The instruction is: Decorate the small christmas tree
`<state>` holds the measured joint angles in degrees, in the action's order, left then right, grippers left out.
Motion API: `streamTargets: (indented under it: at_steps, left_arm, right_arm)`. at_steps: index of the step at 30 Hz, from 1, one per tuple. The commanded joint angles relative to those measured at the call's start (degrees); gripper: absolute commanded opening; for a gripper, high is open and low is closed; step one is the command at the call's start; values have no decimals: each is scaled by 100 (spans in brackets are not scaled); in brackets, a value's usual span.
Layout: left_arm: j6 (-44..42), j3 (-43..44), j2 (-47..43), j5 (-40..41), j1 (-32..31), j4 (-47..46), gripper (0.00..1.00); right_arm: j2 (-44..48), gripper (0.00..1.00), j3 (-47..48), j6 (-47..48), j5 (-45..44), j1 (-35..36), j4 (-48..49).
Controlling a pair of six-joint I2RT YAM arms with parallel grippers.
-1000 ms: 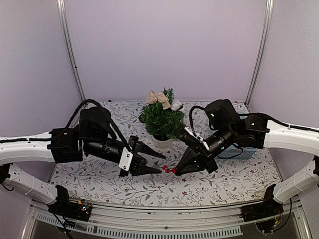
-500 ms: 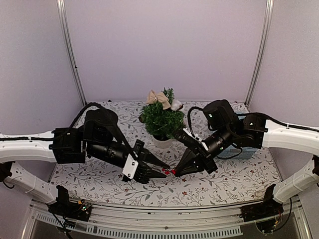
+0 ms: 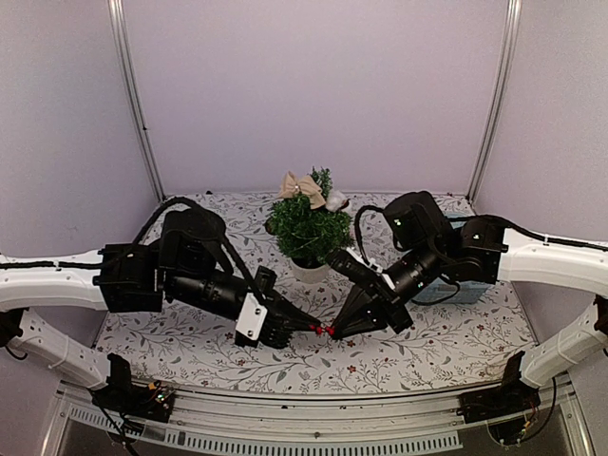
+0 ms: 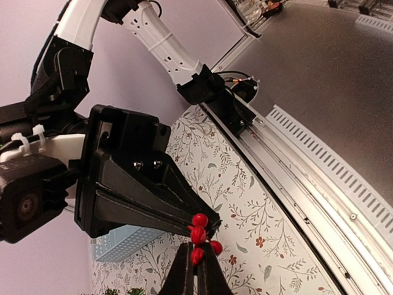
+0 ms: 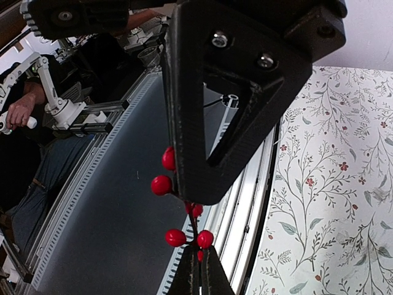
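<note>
The small christmas tree [image 3: 306, 228] stands in its white pot [image 3: 309, 272] at the table's middle back, with a beige bow [image 3: 302, 185] and a white ornament [image 3: 335, 199] on top. In front of it, above the tablecloth, a red berry sprig [image 3: 321, 330] hangs between both grippers. My left gripper [image 3: 312, 329] is shut on one end of the sprig [image 4: 198, 235], its tips [image 4: 196, 258] pinching a berry. My right gripper [image 3: 332, 330] is shut on the other end [image 5: 204, 238], tip to tip with the left one [image 5: 199, 261].
A light blue basket [image 3: 446, 290] sits at the right behind my right arm, also visible in the left wrist view [image 4: 123, 239]. A floral cloth [image 3: 418, 347] covers the table. A metal rail [image 3: 313, 418] runs along the near edge.
My left gripper moved right to meet the right gripper and closed on the berry sprig. The right gripper stayed shut and hardly moved.
</note>
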<state>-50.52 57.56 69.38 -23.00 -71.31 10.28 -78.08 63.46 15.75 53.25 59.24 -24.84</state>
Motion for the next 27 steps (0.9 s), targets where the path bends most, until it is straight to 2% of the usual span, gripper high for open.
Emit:
streamTargets:
  at_steps: [1, 2, 3, 5, 6, 8, 13, 18, 23, 27]
  left_arm:
    - [233, -31, -197, 24, -76, -250, 0]
    - [273, -34, -197, 47, -76, -243, 0]
    - [317, -26, -197, 93, -76, -224, 0]
    - [448, -48, -205, 220, -70, -205, 0]
    - [552, -78, -220, 301, -61, -214, 0]
    - [830, -172, -276, 430, 4, -297, 0]
    - [1858, -538, -462, 991, 374, -665, 0]
    - [3404, -1076, -714, 3073, 721, -1799, 0]
    - [4590, -1363, -858, 4124, 983, -2179, 0]
    - [5156, -1542, -949, 4836, 1069, -2414, 0]
  right_arm:
    - [-15, 0, 151, 98, -96, 35, -32]
    - [-21, 3, 164, 103, -122, 31, -22]
    - [-34, 11, 186, 77, -155, 27, -21]
    - [-48, 35, 237, -38, -214, -7, -21]
    - [-36, 43, 249, -73, -237, -35, -10]
    - [52, 52, 242, -126, -427, -111, 46]
    - [459, 62, 69, -360, -1226, -458, 510]
    - [1110, 74, -570, -853, -2596, -711, 1715]
    - [1246, 80, -709, -1110, -3464, -846, 1971]
    - [1210, 86, -813, -1363, -3671, -976, 2167]
